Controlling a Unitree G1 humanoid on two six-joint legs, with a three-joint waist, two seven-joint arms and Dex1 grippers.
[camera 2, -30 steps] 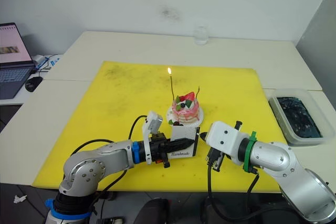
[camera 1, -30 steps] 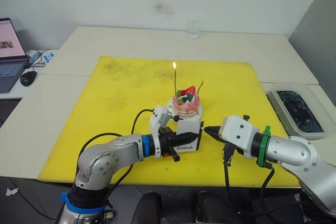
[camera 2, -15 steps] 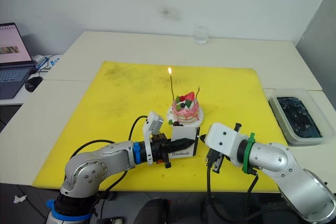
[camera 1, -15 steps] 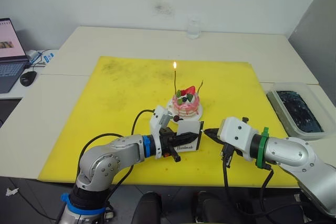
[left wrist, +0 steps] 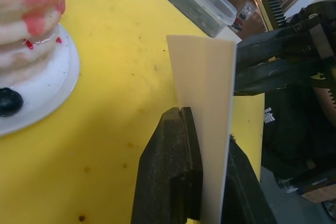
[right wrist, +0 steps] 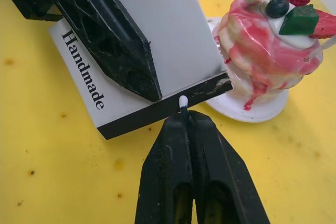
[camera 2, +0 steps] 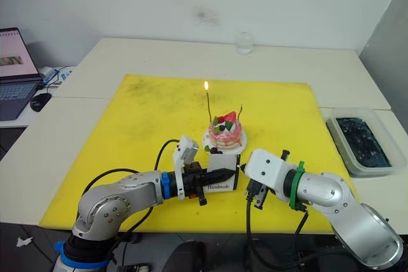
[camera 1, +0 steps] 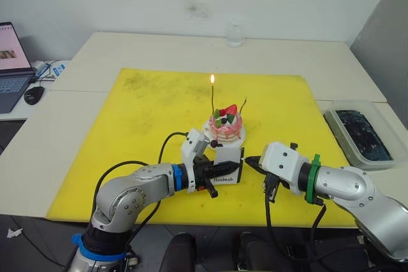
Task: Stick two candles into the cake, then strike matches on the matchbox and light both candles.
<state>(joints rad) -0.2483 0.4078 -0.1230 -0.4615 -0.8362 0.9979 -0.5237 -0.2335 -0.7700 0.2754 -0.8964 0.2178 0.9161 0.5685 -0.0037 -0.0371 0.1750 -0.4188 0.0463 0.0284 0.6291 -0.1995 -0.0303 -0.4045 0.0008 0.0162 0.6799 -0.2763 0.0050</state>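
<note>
Right gripper [right wrist: 188,119] fingers pinched on match [right wrist: 183,103]; white match head touches black striking edge of matchbox [right wrist: 157,56]. Left gripper [left wrist: 202,145] clamps matchbox on edge, upright, just in front of cake [camera 1: 227,125] on yellow mat [camera 1: 146,113]. Two candles stand in cake: taller candle [camera 1: 213,97] lit, shorter candle [camera 1: 243,106] unlit.

Flat white rectangular cardboard matchbox [right wrist: 137,51] with a black striking edge, black lettering "Handmade" along one short side
</note>
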